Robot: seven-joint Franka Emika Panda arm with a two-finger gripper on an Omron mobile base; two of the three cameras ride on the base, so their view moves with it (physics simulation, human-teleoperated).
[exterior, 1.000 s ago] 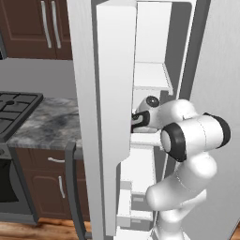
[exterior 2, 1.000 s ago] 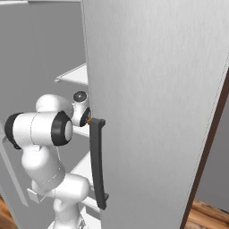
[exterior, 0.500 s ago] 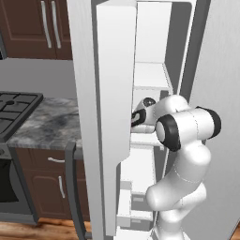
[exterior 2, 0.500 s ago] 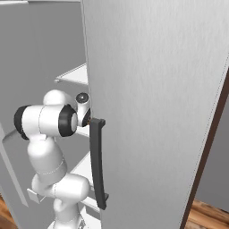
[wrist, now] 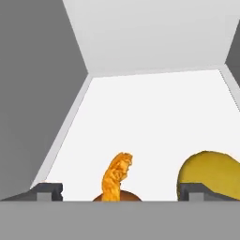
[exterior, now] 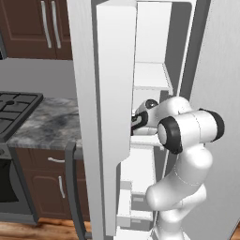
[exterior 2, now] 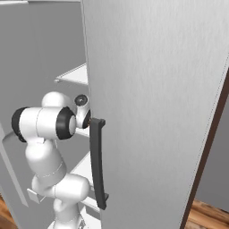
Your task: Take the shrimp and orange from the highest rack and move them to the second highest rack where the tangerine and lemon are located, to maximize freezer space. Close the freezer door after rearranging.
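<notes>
No lettering anywhere to read: freezer door (exterior 2: 152, 89), cabinets (exterior: 28, 28) and stove (exterior: 11, 105) are all unmarked.

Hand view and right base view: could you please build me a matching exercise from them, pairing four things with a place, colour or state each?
Things:
1. shrimp
2. yellow fruit
3. door handle
4. gripper

Descriptions:
A. dark and upright
B. open
C. curled, low in the middle of the hand view
D. rounded, low at the right of the hand view

Pairs: 1-C, 2-D, 3-A, 4-B
</notes>
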